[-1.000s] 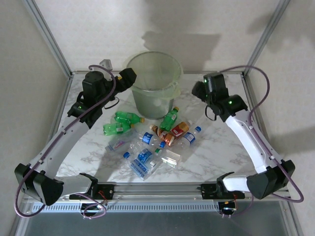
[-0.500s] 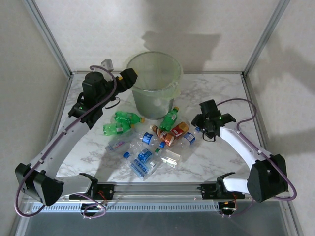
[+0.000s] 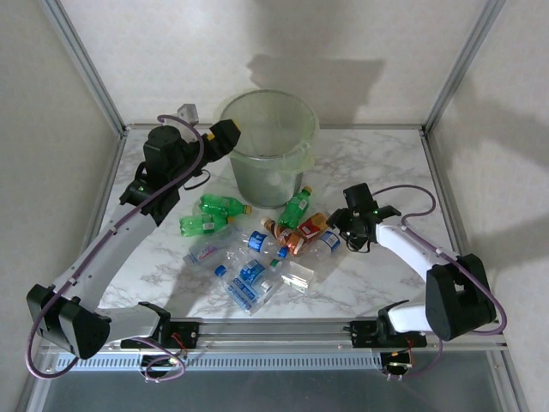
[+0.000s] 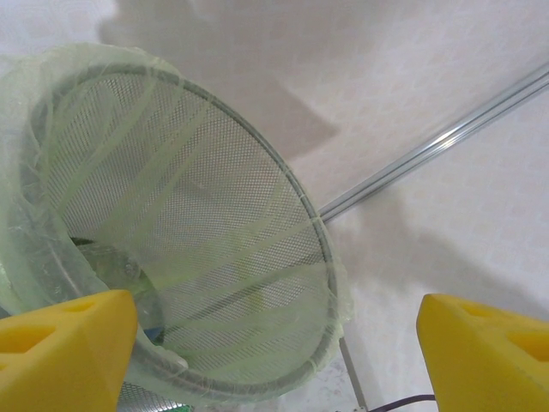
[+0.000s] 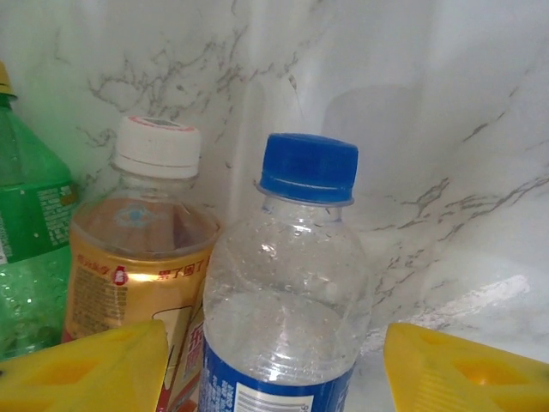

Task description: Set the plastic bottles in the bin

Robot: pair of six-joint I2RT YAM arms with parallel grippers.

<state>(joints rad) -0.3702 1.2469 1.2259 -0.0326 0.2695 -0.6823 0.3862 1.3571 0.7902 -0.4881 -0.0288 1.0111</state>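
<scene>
The bin [image 3: 273, 184] stands at the back middle of the table, pale green and translucent. My left gripper [image 3: 225, 136] hovers open at its left rim; its wrist view looks down into the bin [image 4: 319, 236], where something clear lies at the bottom. The plastic bottles [image 3: 257, 245] lie heaped in front of the bin: green ones [image 3: 219, 206], orange-labelled ones [image 3: 309, 227], clear blue-labelled ones [image 3: 249, 276]. My right gripper [image 3: 341, 221] is low at the heap's right edge, open around a clear blue-capped bottle [image 5: 287, 283] without pinching it. Beside it lie a white-capped orange-labelled bottle [image 5: 141, 227] and a green bottle [image 5: 26, 232].
The marble table [image 3: 377, 163] is fenced by metal frame posts [image 3: 94, 77] at the back corners. A small grey object [image 3: 186, 112] sits behind the left arm. Bare marble lies right of the heap and in front of it.
My right arm has swung down from beside the bin to the right edge of the bottle heap, onto the blue-capped bottle. The left arm has stayed at the bin's rim.
</scene>
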